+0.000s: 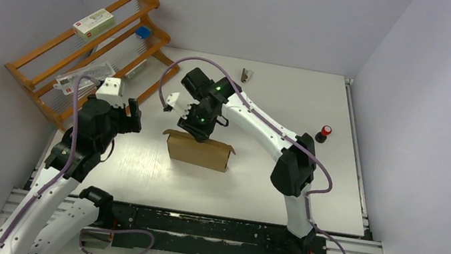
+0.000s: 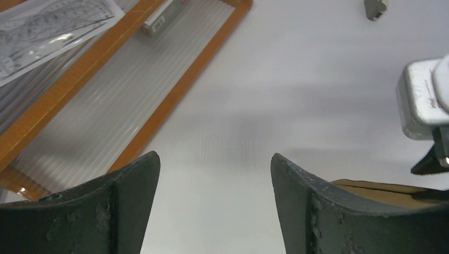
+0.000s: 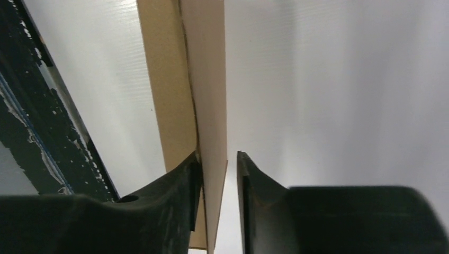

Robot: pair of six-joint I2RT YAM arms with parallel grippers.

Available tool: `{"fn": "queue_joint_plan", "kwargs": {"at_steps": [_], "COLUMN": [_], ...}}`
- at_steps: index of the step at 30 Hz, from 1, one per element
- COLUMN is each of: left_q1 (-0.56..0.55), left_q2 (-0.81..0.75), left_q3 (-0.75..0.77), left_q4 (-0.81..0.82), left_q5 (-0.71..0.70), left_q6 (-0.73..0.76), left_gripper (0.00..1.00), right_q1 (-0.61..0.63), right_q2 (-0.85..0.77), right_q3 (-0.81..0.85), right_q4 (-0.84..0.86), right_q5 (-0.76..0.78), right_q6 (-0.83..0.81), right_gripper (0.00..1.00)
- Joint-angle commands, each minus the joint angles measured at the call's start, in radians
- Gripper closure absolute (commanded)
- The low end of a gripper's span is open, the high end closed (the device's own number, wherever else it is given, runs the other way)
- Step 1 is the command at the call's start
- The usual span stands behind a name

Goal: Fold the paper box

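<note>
The paper box (image 1: 199, 152) is plain brown cardboard, folded up and standing on its long edge mid-table. My right gripper (image 1: 198, 135) comes down on the middle of its upper edge. In the right wrist view the jaws (image 3: 218, 159) straddle a cardboard wall (image 3: 204, 79); the left finger touches it and a thin gap shows at the right finger. My left gripper (image 1: 132, 115) hovers left of the box, open and empty (image 2: 214, 159). A corner of the box (image 2: 381, 189) shows at its right.
A wooden rack (image 1: 84, 59) stands at the back left, holding a white carton with red print (image 1: 93, 22) and a clear packet (image 2: 47, 26). A red button (image 1: 326, 132) sits at the right and a small grey object (image 1: 246, 74) at the back.
</note>
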Motion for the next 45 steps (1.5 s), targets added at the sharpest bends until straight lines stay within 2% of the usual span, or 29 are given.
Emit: {"fn": "queue_joint_plan", "kwargs": {"at_steps": [1,5,8,13,18,21,24,30,35,45], "left_q1": [0.009,0.009,0.009,0.006,-0.006,-0.018,-0.048,-0.159,-0.195,-0.196], "left_q2": [-0.004,-0.002,0.001,0.008,0.025,0.053,0.075,0.095,0.115,0.162], "left_q3": [-0.011,-0.021,-0.022,-0.037,-0.03,0.001,0.021,0.033,0.061,0.06], "left_q4": [0.045,0.069,0.076,0.104,0.097,0.061,0.031,-0.018,-0.063,-0.072], "left_q5": [0.104,0.195,0.261,0.363,0.438,0.447,0.43,0.331,0.296,0.301], "left_q6": [0.039,0.065,0.088,0.142,0.184,0.221,0.251,0.326,0.354,0.365], "left_gripper": [0.19,0.2,0.2,0.22,0.24,0.25,0.26,0.26,0.27,0.3], "right_q1": [-0.005,-0.006,-0.005,-0.008,-0.008,-0.01,-0.012,-0.019,-0.035,-0.061], "right_q2": [-0.069,-0.2,-0.399,-0.623,-0.788,-0.846,-0.89,-0.916,-0.918,-0.871], "right_q3": [-0.004,-0.107,-0.308,-0.568,-0.781,-0.858,-0.923,-1.012,-1.059,-1.075], "right_q4": [0.018,0.132,0.277,0.419,0.488,0.527,0.578,0.641,0.717,0.77], "right_q5": [0.068,0.133,0.263,0.354,0.417,0.443,0.391,0.394,0.367,0.319], "right_q6": [0.026,0.1,0.242,0.409,0.534,0.598,0.631,0.655,0.65,0.632], "right_gripper": [0.63,0.51,0.39,0.35,0.35,0.37,0.38,0.44,0.53,0.74]}}
